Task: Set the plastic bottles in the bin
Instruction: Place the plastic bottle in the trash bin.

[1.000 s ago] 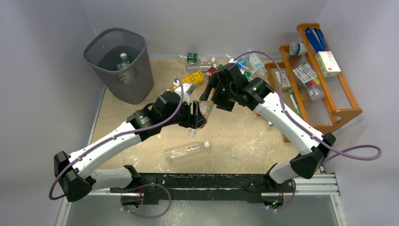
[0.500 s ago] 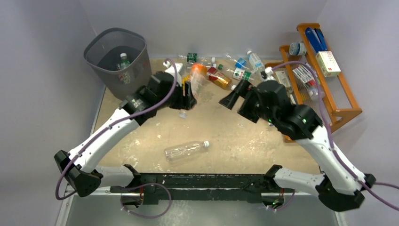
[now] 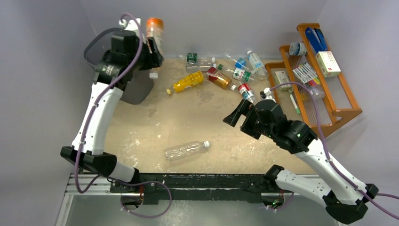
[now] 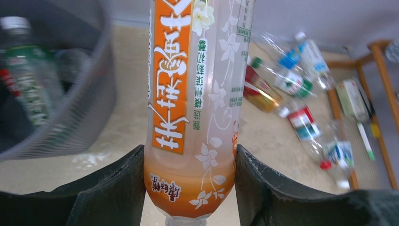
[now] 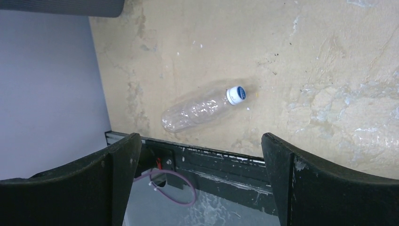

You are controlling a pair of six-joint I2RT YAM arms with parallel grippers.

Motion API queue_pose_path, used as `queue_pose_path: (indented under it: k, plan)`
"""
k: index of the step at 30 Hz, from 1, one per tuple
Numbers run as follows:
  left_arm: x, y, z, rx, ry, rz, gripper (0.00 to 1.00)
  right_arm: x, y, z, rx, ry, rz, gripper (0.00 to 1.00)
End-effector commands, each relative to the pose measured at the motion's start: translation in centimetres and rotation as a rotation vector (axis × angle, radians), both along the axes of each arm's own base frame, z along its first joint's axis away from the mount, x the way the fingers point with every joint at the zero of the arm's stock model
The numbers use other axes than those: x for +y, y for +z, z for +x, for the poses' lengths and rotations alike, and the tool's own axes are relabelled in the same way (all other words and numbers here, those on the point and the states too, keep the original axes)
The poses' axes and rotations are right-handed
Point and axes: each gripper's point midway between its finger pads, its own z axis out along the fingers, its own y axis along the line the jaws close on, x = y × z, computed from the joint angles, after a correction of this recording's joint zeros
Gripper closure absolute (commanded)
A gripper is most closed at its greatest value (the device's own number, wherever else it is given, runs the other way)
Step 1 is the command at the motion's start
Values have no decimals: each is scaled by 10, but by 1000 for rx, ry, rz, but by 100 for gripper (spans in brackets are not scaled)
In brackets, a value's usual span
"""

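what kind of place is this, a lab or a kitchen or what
Probably a robot lab cell: two arms bolted at the edge of a worn table, plain grey walls closing it in, and bottles scattered near a bin.

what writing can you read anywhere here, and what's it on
"康师傅", it seems, red and upside down, low on the clear plastic bottle with an orange label in the left gripper.
Its large white and small green Chinese characters: not surely legible.
Labels on the scattered plastic bottles and the boxes in the orange wooden rack: too small.
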Motion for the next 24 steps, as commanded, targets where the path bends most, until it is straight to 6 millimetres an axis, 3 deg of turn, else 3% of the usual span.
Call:
queue_pose_path:
  k: [1,5,8,13,19,22,24]
  plan:
    - [58,25,21,-57,142,3,52,5,7,0,-34,6,57,0]
    - [100,33,41,-75,251,-13,52,5,-2,-2,-21,12,53,0]
    - [121,35,56,-76,292,-25,53,6,-8,-4,-12,20,55,0]
    - [159,16,78,-26,376,-33,52,8,-12,-2,-11,22,55,0]
    - [191,-2,92,11,486,-61,50,10,-20,1,-2,22,45,0]
    - [205,-10,96,37,525,-63,44,13,-24,1,7,30,47,0]
    - [212,-12,96,46,551,-55,34,16,-26,1,10,38,51,0]
